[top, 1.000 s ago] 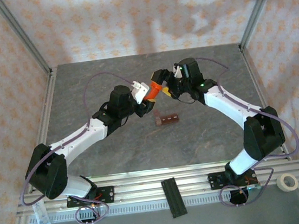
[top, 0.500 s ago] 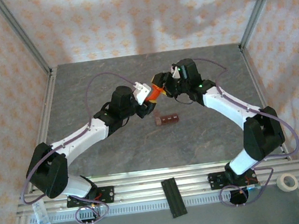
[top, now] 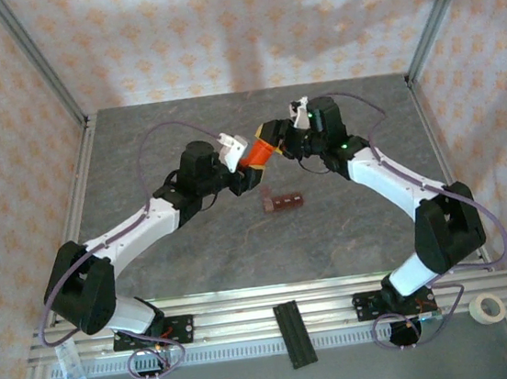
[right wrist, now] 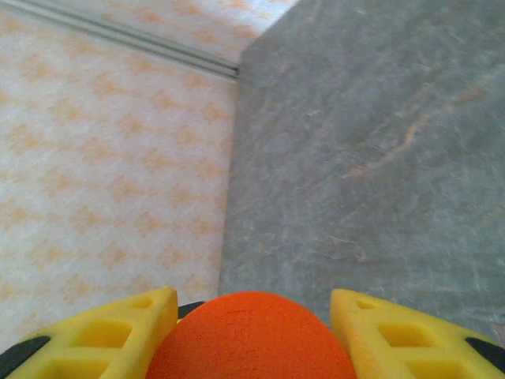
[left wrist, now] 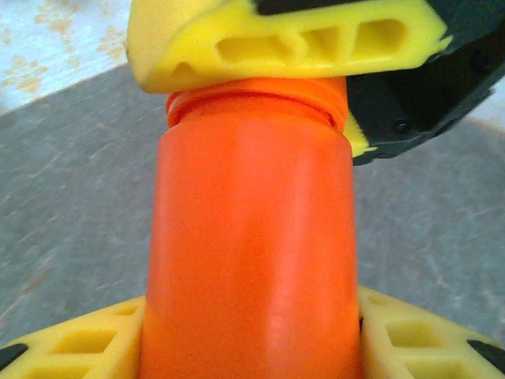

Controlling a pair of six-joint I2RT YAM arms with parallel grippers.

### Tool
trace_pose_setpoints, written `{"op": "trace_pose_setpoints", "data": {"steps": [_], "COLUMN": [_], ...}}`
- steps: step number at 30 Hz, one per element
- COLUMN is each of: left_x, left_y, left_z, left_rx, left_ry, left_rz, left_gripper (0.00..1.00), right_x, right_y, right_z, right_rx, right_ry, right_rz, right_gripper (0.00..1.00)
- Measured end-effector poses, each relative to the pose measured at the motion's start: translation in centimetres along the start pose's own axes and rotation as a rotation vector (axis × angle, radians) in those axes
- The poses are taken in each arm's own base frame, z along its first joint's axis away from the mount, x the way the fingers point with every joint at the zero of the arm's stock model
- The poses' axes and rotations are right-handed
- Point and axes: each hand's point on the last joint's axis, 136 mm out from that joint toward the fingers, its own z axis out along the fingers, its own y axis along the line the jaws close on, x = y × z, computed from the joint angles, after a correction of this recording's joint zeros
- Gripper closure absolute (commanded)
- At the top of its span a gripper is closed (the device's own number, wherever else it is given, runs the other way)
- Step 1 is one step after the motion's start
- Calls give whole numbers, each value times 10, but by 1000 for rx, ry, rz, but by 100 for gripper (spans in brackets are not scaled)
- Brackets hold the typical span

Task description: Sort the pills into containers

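Note:
An orange pill bottle (top: 253, 156) hangs in the air over the middle of the table, held between both arms. My left gripper (top: 243, 161) is shut on the bottle's body (left wrist: 252, 237), with a yellow finger on each side (left wrist: 252, 347). My right gripper (top: 271, 140) is shut on the bottle's orange cap (right wrist: 251, 343). One of its yellow fingers (left wrist: 276, 43) lies across the threaded neck in the left wrist view. The containers, a small reddish-brown strip (top: 285, 202), lie on the table just below the bottle. The pills are hidden.
A black ribbed bar (top: 294, 333) lies on the front rail between the arm bases. A roll of tape (top: 487, 309) sits at the front right. A small clear item (top: 72, 367) is at the front left. Metal frame posts and patterned walls surround the grey table (top: 198, 261).
The right gripper's jaws have closed on the bottle's cap. Both grippers with the bottle have shifted slightly toward the back of the table.

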Motion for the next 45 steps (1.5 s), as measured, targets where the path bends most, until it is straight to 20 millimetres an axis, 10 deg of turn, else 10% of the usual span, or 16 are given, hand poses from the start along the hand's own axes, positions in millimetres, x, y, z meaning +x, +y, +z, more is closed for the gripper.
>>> {"op": "trace_pose_setpoints", "data": {"steps": [11,23,45], "left_x": [-24,-29,-24], "left_y": [-25,-43,0], "left_z": [-14,-20,-24], "left_rx": [262,382,72], "left_ry": [-133,-131,-171], "left_rz": [-236,-255,-130], "left_gripper": [100,100,100], "right_x": [-8,-41,-28], "right_y": [30,-2,-227], "right_z": [-25,-38,-72], "right_rx": [-187,-43,851], "right_ry": [31,-90,-181], "right_rz": [-225,-255,21], "right_gripper": [72,72,71]}}
